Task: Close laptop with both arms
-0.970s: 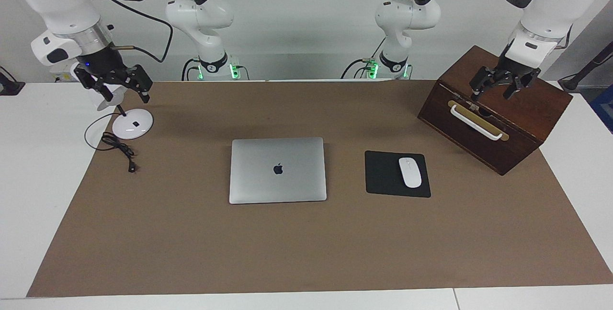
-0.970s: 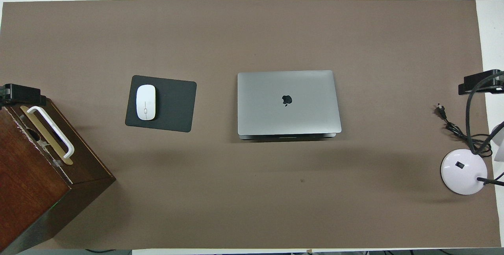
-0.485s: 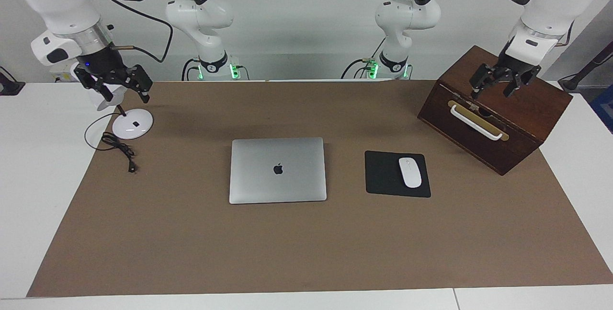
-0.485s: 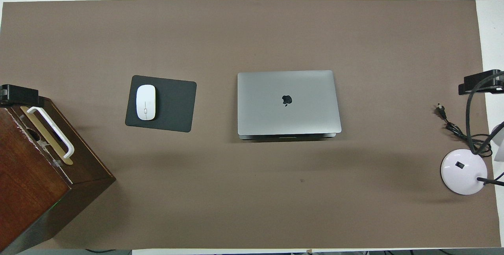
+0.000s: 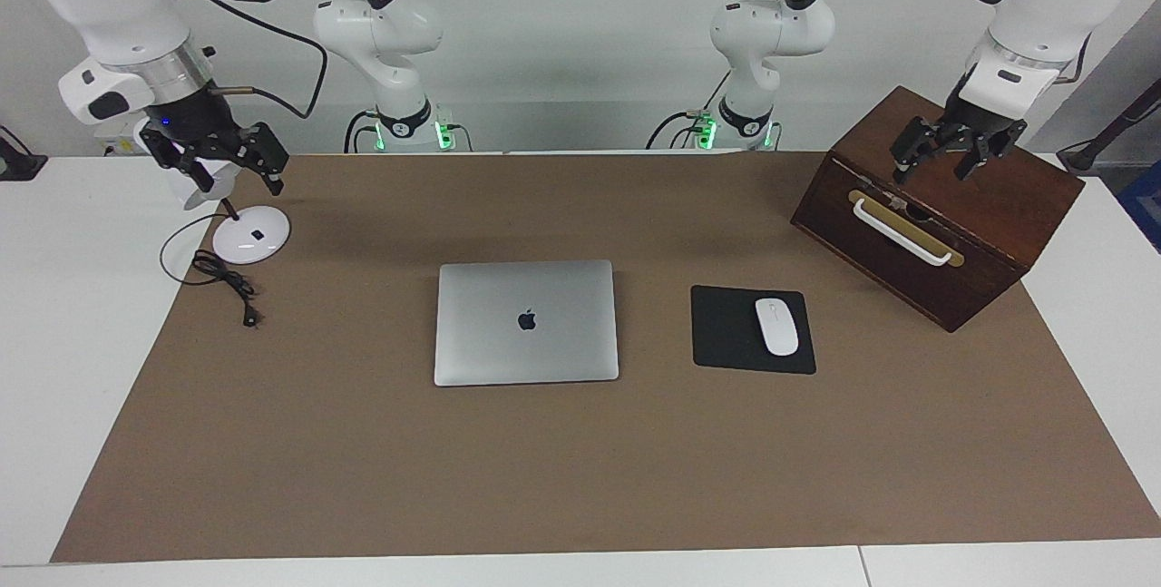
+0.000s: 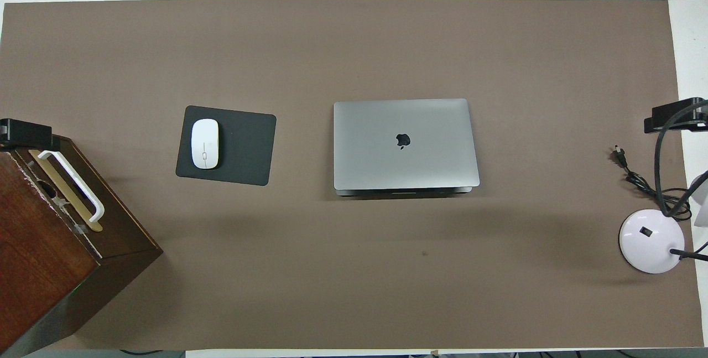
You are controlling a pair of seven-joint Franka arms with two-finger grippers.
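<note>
Laptop (image 5: 526, 322) lies shut at the middle of the brown mat (image 5: 580, 478), a dark apple logo on its lid. Only the facing view shows the grippers whole: left gripper (image 5: 943, 156), fingers apart, over the wooden box (image 5: 989, 233); right gripper (image 5: 227, 165), fingers apart, over the lamp base (image 5: 251, 235). Bare mat surrounds the laptop; mousepad (image 5: 730, 333) and mouse (image 5: 776, 326) lie beside it.

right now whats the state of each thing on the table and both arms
thin silver-grey metal laptop: lid shut, flat
white mouse: on black mousepad
dark wooden box: closed
white desk lamp: unplugged
left gripper: open, over box
right gripper: open, over lamp
</note>
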